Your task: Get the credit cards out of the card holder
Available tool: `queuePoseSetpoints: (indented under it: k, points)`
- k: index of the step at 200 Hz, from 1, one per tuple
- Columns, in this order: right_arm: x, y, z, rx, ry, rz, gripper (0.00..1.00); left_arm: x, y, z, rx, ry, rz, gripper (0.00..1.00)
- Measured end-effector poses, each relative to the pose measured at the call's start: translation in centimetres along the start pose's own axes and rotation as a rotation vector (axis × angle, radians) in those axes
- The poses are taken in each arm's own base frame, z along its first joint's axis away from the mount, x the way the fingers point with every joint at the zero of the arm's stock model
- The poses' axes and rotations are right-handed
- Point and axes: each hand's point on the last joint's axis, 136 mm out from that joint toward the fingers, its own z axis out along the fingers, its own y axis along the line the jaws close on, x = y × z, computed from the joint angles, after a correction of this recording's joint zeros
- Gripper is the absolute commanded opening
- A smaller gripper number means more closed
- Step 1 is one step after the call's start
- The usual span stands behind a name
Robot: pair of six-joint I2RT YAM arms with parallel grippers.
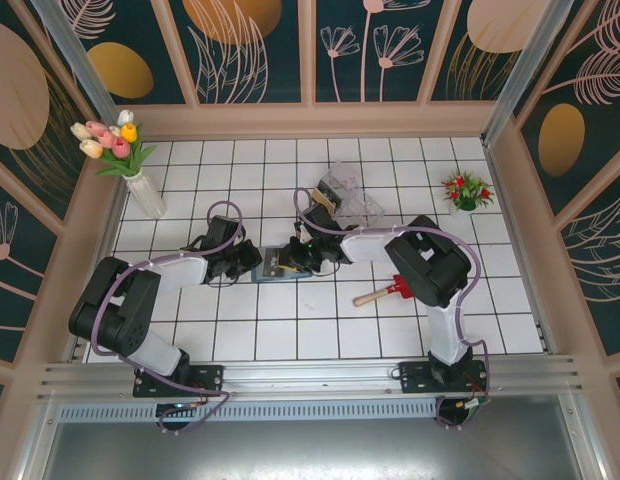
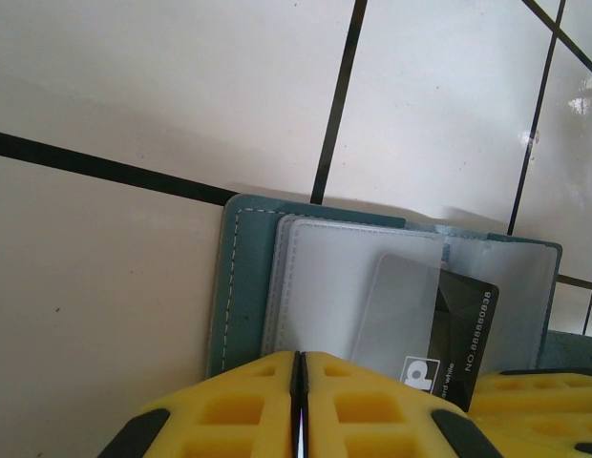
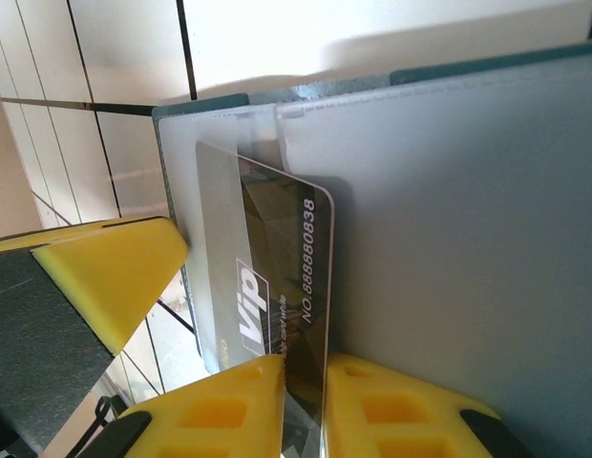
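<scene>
The slate-blue card holder [image 1: 281, 272] lies open on the white tiles between my two grippers, its stitched edge [image 2: 243, 286] and clear sleeves facing up. A dark grey credit card [image 3: 277, 229] printed "Vip" sticks halfway out of a clear sleeve [image 2: 468, 324]. My right gripper [image 3: 306, 382] is closing on this card's free end, one yellow finger on each side [image 1: 298, 258]. My left gripper [image 2: 299, 382] is slightly open, its fingers close together over the holder's near edge [image 1: 254, 262]. One of its fingers [image 3: 95, 277] stands just left of the card. The holder's rim [image 3: 200, 103] runs along the top.
A clear plastic box [image 1: 350, 198] stands behind the holder. A toy shovel with a red blade [image 1: 385, 292] lies to the right under the right arm. A vase of tulips [image 1: 140, 185] is at back left and a small flower pot [image 1: 467, 190] at back right.
</scene>
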Motion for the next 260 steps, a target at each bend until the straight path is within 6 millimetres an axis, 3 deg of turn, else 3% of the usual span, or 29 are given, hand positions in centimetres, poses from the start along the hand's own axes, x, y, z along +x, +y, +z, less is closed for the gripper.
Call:
queuePoseSetpoints:
  k: [51, 97, 132, 153, 172, 196, 222, 260]
  points:
    - [-0.5, -0.1, -0.4, -0.005, -0.017, 0.002, 0.03, 0.0, 0.0, 0.0, 0.0, 0.0, 0.0, 0.13]
    - [-2.0, -0.4, -3.2, -0.008, -0.084, -0.019, 0.02, 0.0, 0.0, 0.0, 0.0, 0.001, 0.001, 0.16]
    - [-2.8, -0.4, -5.2, -0.019, -0.119, -0.086, 0.0, -0.2, -0.5, -0.2, 0.004, 0.007, 0.007, 0.33]
    - [-2.8, 0.8, -6.7, -0.052, -0.131, -0.173, 0.0, -0.8, -1.3, -1.1, 0.003, -0.002, 0.012, 0.46]
    - [-2.9, 2.9, -8.7, -0.115, -0.145, -0.268, 0.0, -2.1, -3.1, -2.9, 0.038, -0.046, 0.027, 0.56]
    - [-3.8, 5.9, -12.6, -0.236, -0.193, -0.381, 0.0, -3.9, -6.5, -5.8, 0.132, -0.116, 0.056, 0.73]
    - [-4.8, 8.1, -16.6, -0.357, -0.24, -0.46, 0.0, -4.4, -10.0, -8.7, 0.278, -0.148, 0.084, 0.86]
    - [-4.1, 9.5, -18.6, -0.47, -0.191, -0.528, 0.0, -4.3, -14.8, -12.2, 0.509, -0.151, 0.135, 0.96]
